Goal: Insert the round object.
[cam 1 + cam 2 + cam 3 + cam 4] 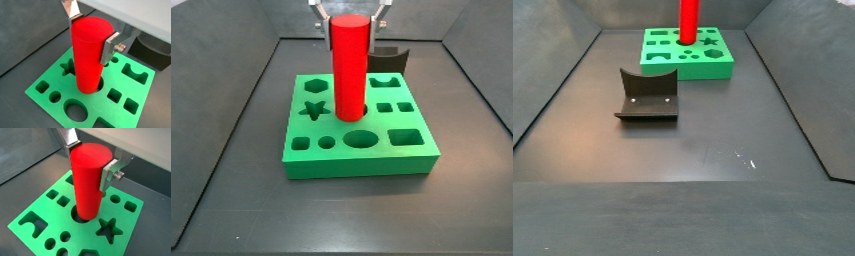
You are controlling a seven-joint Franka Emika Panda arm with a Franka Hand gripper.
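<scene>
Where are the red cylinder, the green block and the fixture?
red cylinder (350,60): side view, mid shaft, end effector (350,22) gripping its top.
green block (358,162): side view, front wall.
fixture (647,97): side view, upright plate.

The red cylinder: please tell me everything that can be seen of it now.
The red cylinder is tall, smooth and bright red, plastic-looking, with a flat round top. It stands upright, its lower end just above the green block, not yet in the round hole. The gripper grips it near the top, a silver finger on each side.
</scene>
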